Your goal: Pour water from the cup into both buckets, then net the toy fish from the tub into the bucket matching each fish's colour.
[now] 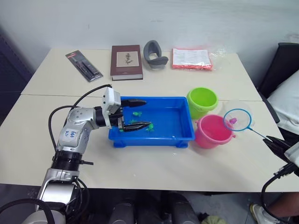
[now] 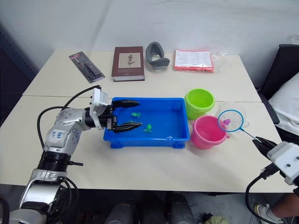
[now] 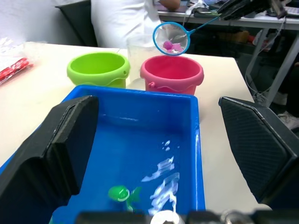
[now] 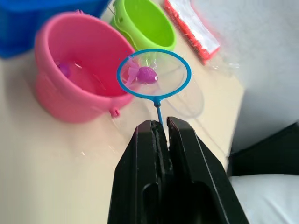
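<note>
Beige tabletop [image 1: 154, 163], blue tub [image 1: 180, 122] resting on it. Right gripper [image 4: 161, 127] pinching net [image 1: 237, 120] by its thin, springy handle (light, prone to twisting), carrying pink fish [image 4: 146, 74] beside pink bucket [image 1: 212, 132]. Left gripper [image 1: 139, 113] gaping over tub.

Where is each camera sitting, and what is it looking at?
Left eye view: on the head, looking down at the table; the left arm reaches over the blue tub.
Right eye view: beside it, same scene; the right gripper holds the net.
Left wrist view: on the left arm, looking along its open fingers at green fish in the tub.
Right wrist view: on the right arm, looking at a pink fish in the net.
Both wrist views share the pink bucket and green bucket.
</note>
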